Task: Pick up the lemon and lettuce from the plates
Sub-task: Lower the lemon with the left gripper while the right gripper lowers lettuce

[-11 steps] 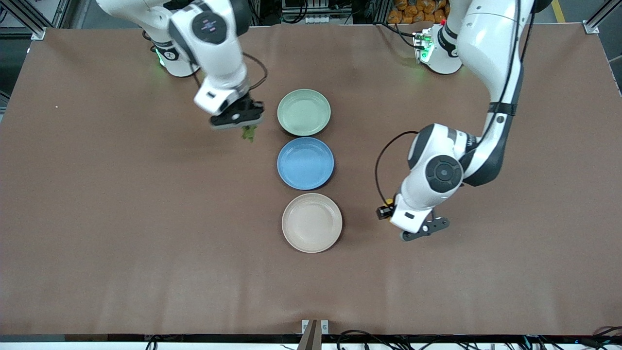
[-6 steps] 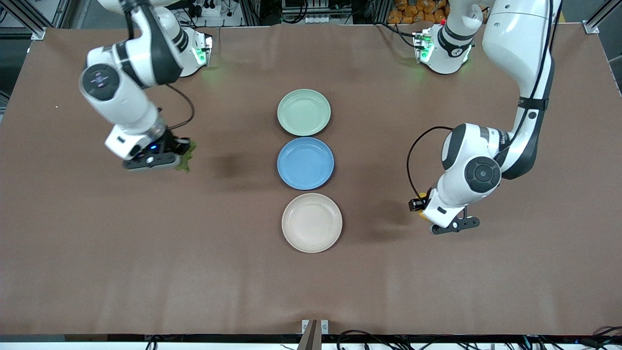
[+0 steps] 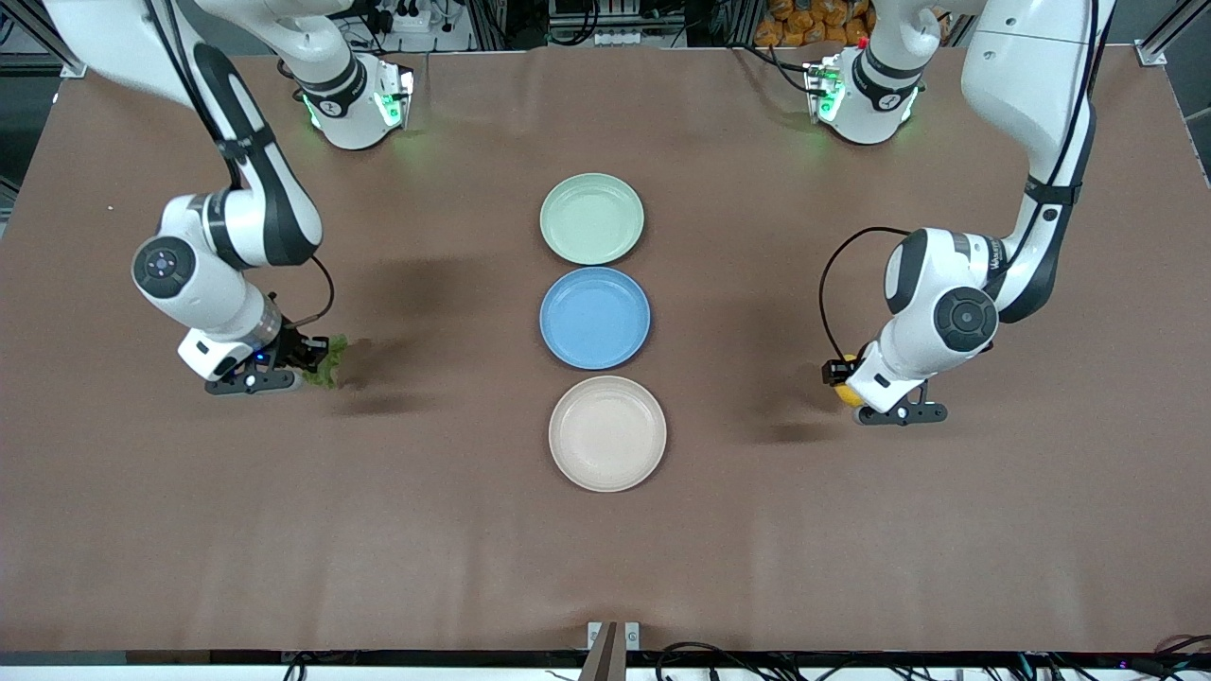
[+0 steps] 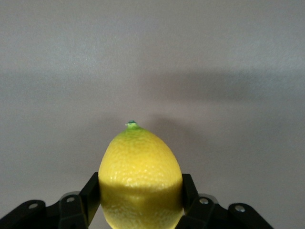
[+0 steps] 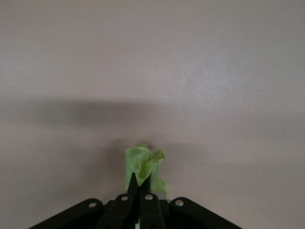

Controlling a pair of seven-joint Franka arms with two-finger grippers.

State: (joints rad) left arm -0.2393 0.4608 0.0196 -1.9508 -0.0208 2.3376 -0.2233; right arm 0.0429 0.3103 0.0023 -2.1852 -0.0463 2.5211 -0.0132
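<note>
My left gripper (image 3: pixel 856 392) is shut on the yellow lemon (image 3: pixel 848 392), low over bare table toward the left arm's end, beside the beige plate (image 3: pixel 607 433). In the left wrist view the lemon (image 4: pixel 140 179) sits between the black fingers (image 4: pixel 90 195). My right gripper (image 3: pixel 317 364) is shut on the green lettuce (image 3: pixel 330 360), low over bare table toward the right arm's end. In the right wrist view the lettuce (image 5: pixel 144 164) sticks out past the closed fingertips (image 5: pixel 134 183). The pale green plate (image 3: pixel 591 218) and the beige plate hold nothing.
A blue plate (image 3: pixel 594 317) lies between the green and beige plates in a row down the table's middle. The arm bases stand at the table edge farthest from the front camera.
Both arms have swung outward from the plates. The right gripper carried the lettuce toward its end of the table and lower. The left gripper carried the lemon toward its own end.
</note>
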